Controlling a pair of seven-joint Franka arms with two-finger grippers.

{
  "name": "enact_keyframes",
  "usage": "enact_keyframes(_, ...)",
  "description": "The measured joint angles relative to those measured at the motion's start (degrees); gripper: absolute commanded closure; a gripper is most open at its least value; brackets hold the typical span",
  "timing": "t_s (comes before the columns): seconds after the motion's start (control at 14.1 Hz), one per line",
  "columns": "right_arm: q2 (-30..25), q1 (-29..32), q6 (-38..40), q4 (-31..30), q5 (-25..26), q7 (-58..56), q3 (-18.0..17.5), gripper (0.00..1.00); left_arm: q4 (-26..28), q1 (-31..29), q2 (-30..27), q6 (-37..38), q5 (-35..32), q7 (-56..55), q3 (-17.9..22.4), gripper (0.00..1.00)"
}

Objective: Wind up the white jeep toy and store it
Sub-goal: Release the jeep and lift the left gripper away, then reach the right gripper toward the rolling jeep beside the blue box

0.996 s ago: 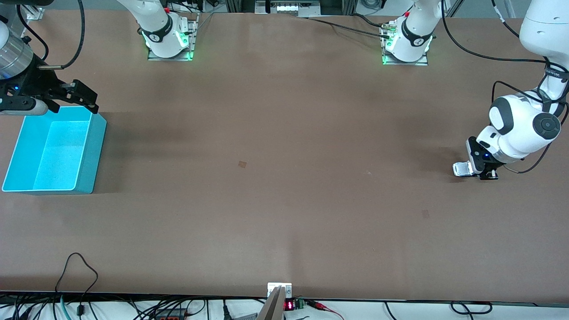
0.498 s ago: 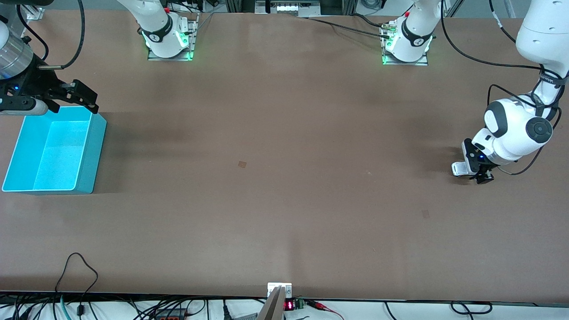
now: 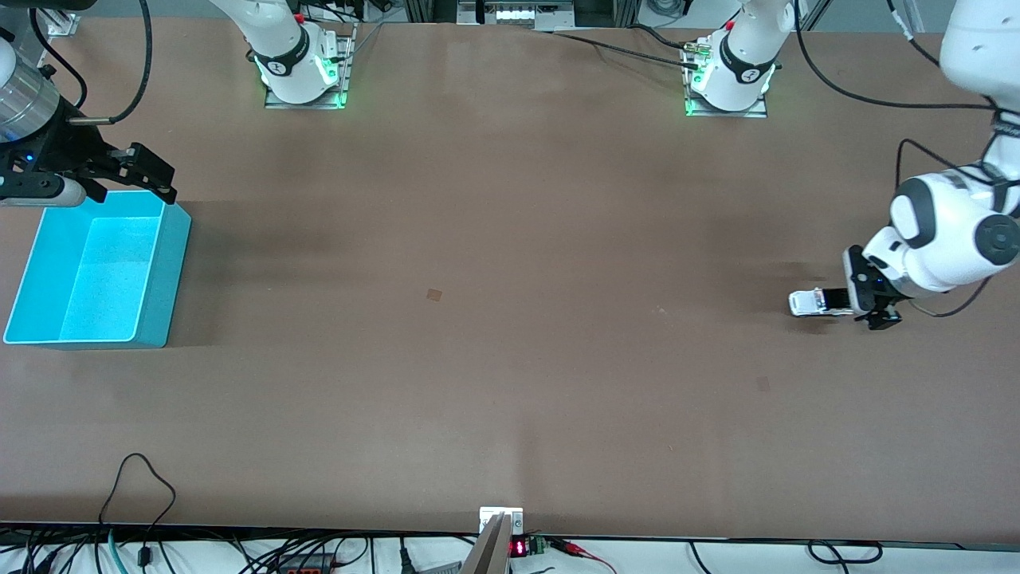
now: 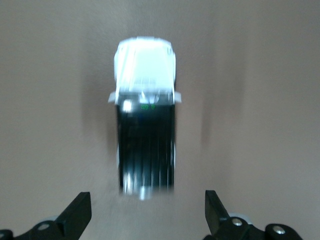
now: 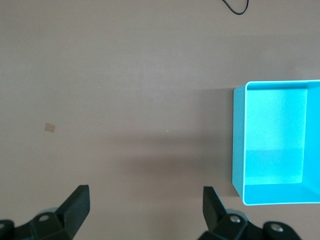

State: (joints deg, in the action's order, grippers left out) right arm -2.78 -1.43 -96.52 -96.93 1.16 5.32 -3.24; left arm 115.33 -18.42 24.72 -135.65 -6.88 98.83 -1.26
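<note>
The white jeep toy (image 3: 814,303), with a black ribbed roof, stands on the table at the left arm's end. My left gripper (image 3: 865,303) is low beside its rear, open and empty. In the left wrist view the jeep (image 4: 145,125) lies just ahead of my open left gripper (image 4: 147,210), not between the fingers. The turquoise bin (image 3: 171,279) stands empty at the right arm's end. My right gripper (image 3: 151,171) waits open over the bin's corner nearest the bases. The right wrist view shows the bin (image 5: 239,145) beside my open right gripper (image 5: 145,205).
A small brown patch (image 3: 433,294) lies mid-table, and it also shows in the right wrist view (image 5: 50,127). Another patch (image 3: 763,383) lies nearer the front camera than the jeep. A black cable loop (image 3: 143,478) lies at the front edge.
The left gripper has let go of the jeep and risen a little. The jeep has moved a little toward the right arm's end. The right arm has not moved.
</note>
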Motion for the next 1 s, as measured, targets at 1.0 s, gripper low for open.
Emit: enact_keyframes(1.0,0.0,0.0,0.0,0.0,0.0,0.0,0.0,0.0,-27.4,3.9,-2.9,41.5,0.0,-52.0,-9.2,0.0)
